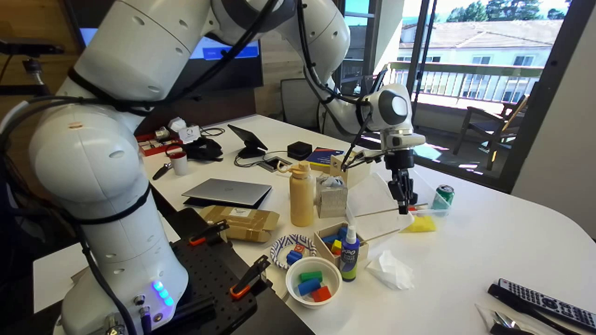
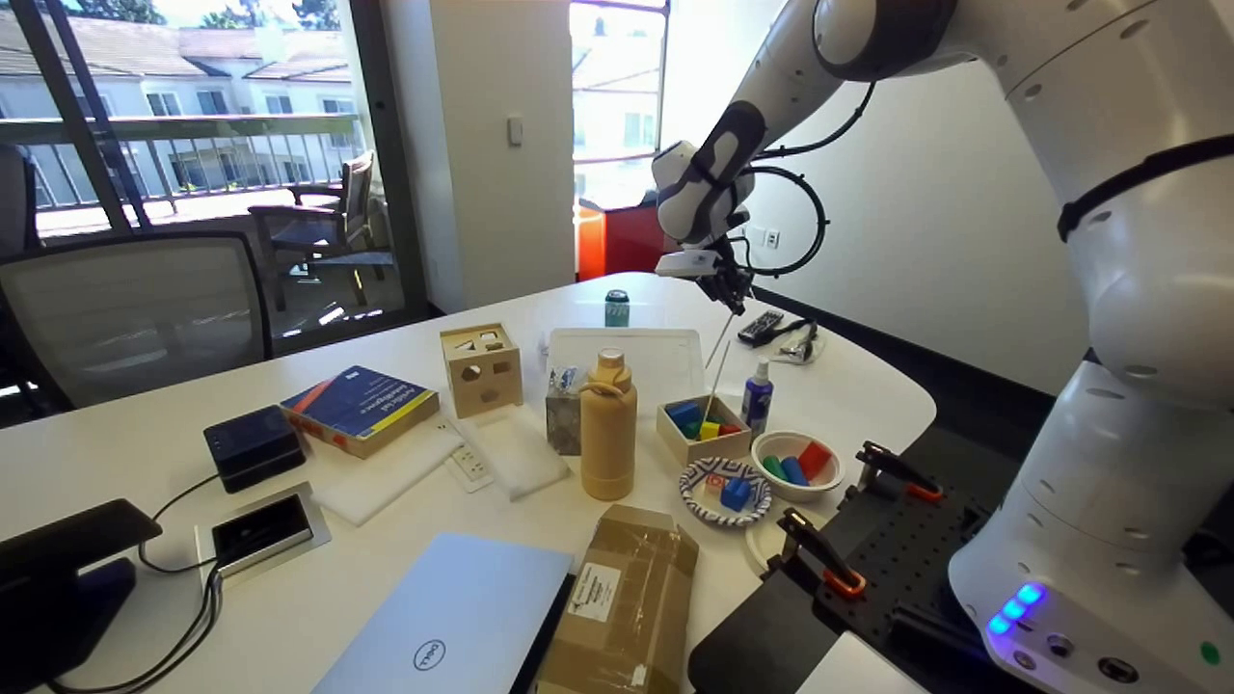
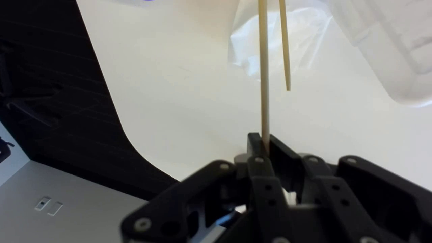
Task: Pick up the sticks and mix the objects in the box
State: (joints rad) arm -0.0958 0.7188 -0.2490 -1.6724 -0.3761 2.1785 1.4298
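- Clearly, in the wrist view, I see fingers (image 3: 254,143) clamped on one stick (image 3: 264,74), another stick (image 3: 285,45) just right.
- In an exterior view, one slants into the box (image 2: 718,449).
- In an exterior view, a spray bottle (image 1: 349,256) stands near it.

Looks like an office meeting room, with some robot lab mixed in. Has a big white table (image 1: 484,260) carrying a silver laptop (image 2: 453,602) and a thick book (image 2: 359,405), plus an outlet panel (image 2: 470,468) in its top. Shows a mesh-backed chair (image 2: 135,318) beside the table, a lit wall screen (image 1: 242,69) behind the table, and a dark-framed glass door (image 1: 545,93) onto a balcony (image 1: 465,81) beyond the table. Also has a robot arm (image 1: 139,49) at the table's edge.
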